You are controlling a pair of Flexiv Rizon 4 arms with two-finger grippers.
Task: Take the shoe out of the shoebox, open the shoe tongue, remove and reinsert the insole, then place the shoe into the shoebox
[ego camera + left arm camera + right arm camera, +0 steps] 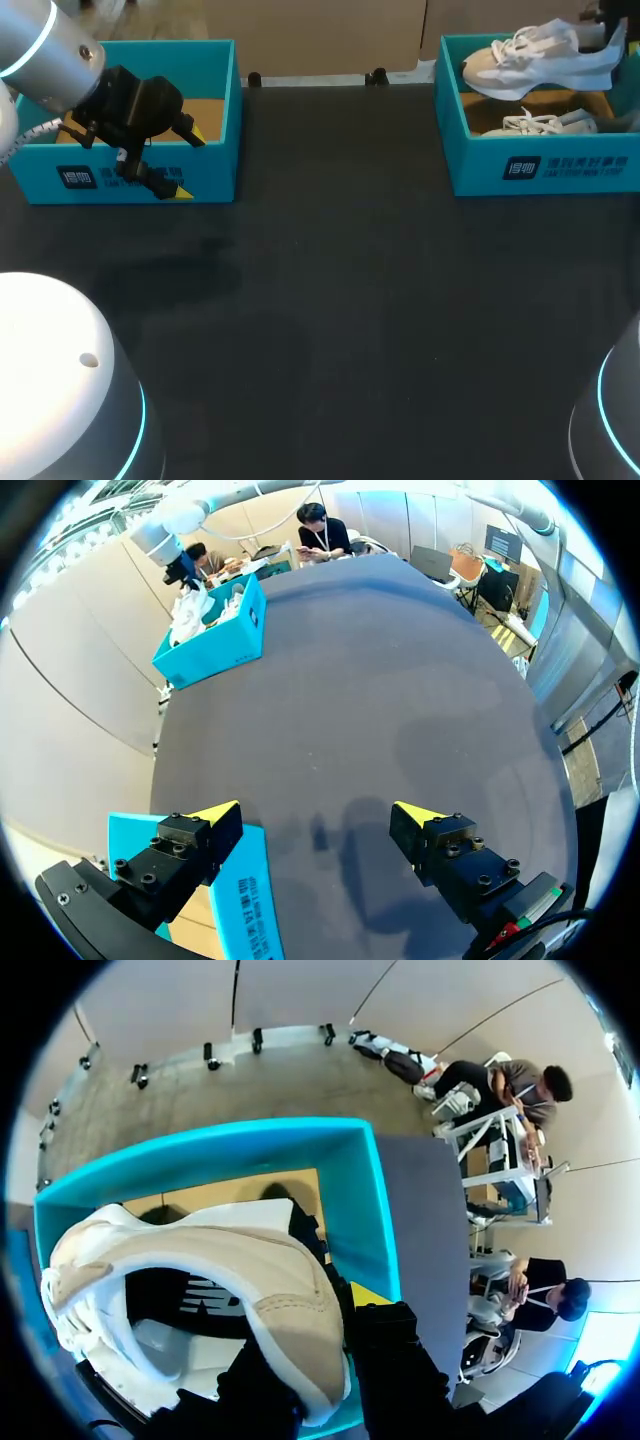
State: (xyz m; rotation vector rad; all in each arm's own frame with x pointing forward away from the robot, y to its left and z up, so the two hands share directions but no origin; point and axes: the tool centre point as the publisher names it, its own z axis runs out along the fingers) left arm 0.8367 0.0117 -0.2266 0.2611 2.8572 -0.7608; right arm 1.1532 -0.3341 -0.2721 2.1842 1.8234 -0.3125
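Fig.: R gripper [330, 1315] clamped on heel end of white/beige sneaker [535, 55], which is held clear above the teal shoebox [540, 165] at table's far R side. A 2nd sneaker [545, 123] lies inside on box floor. Sneaker's long axis is approx. level and runs along the box's front wall, toe twd table centre, heel at gripper. Bare table [350, 300] lies toe-side & fwd of the box, but set-down likely goes into the box. L gripper [318, 815], fingers wide & empty, hangs over front wall of other teal box [90, 180], well apart. R arm is nearer.
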